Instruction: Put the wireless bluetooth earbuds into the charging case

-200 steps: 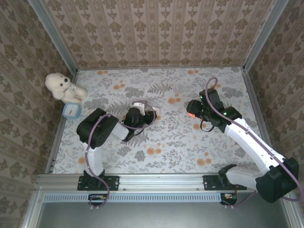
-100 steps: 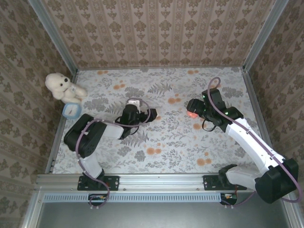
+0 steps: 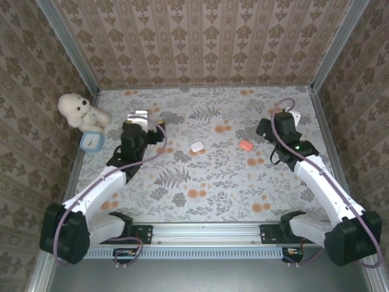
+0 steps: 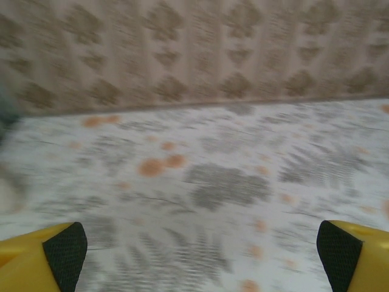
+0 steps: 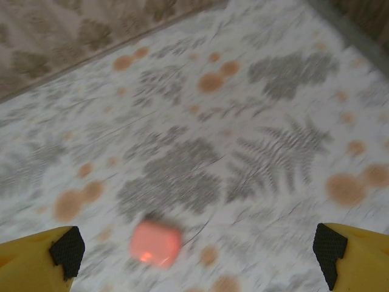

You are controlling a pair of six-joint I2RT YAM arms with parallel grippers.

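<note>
the left gripper (image 4: pixel 200 250) is spread wide, its yellow fingers (image 4: pixel 36 255) with black pads at the two bottom corners of its wrist view and nothing between them; ahead of it is blurred flowered table (image 3: pixel 213 176) and the patterned wall (image 3: pixel 200 42); from above, that arm reaches out to the far left of the table, its end near the plush bear (image 3: pixel 78 109) and the small blue-rimmed round thing (image 3: pixel 90 140) at the left edge; the right gripper (image 5: pixel 199 250) is parted just as wide, holding nothing; the orange-red case (image 5: pixel 155 243) lies on the cloth just inside its left finger, blurred, apart from both pads; from above, this case (image 3: pixel 245 145) sits to the left of the right gripper, and the white case (image 3: pixel 196 146) lies further left, near the middle of the table, well apart from the left gripper; both cases look like shut pebbles, and whether the earbuds sit inside them i cannot tell
</note>
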